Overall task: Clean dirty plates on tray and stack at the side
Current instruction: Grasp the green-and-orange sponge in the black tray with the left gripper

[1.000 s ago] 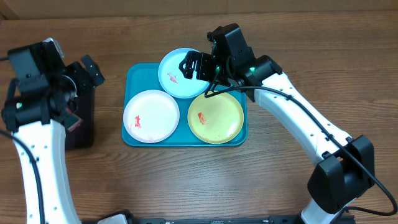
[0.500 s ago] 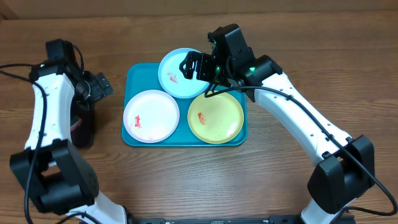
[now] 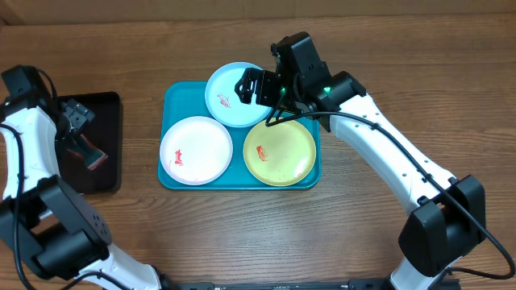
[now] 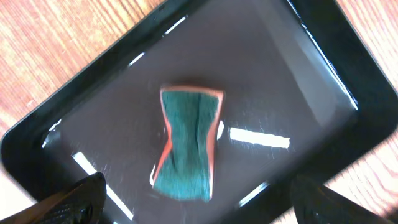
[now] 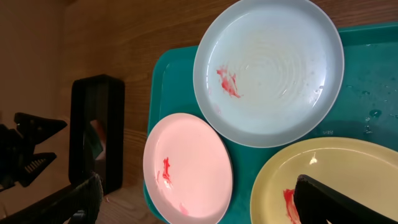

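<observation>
The teal tray (image 3: pixel 173 97) holds three plates, each with red smears: white (image 3: pixel 196 151), light blue (image 3: pixel 222 109) and yellow-green (image 3: pixel 280 151). My right gripper (image 3: pixel 256 84) hovers open and empty above the light blue plate's right side. In the right wrist view its gripper (image 5: pixel 205 205) is spread wide over the light blue plate (image 5: pixel 273 68), the white plate (image 5: pixel 186 168) and the yellow-green plate (image 5: pixel 298 174). My left gripper (image 3: pixel 75 113) is open above a black tray (image 3: pixel 109 105), apart from the green-and-orange sponge (image 3: pixel 87 155). The left wrist view shows the sponge (image 4: pixel 188 144) lying beyond the open gripper (image 4: pixel 199 211).
The black tray (image 4: pixel 280 74) lies left of the teal tray, with a strip of wooden table between them. Bare wood table surrounds both trays; the right arm crosses the table from the lower right. The black tray also shows in the right wrist view (image 5: pixel 96 124).
My left arm has come down low over the black tray, its gripper still open. The right arm and the plates have not moved.
</observation>
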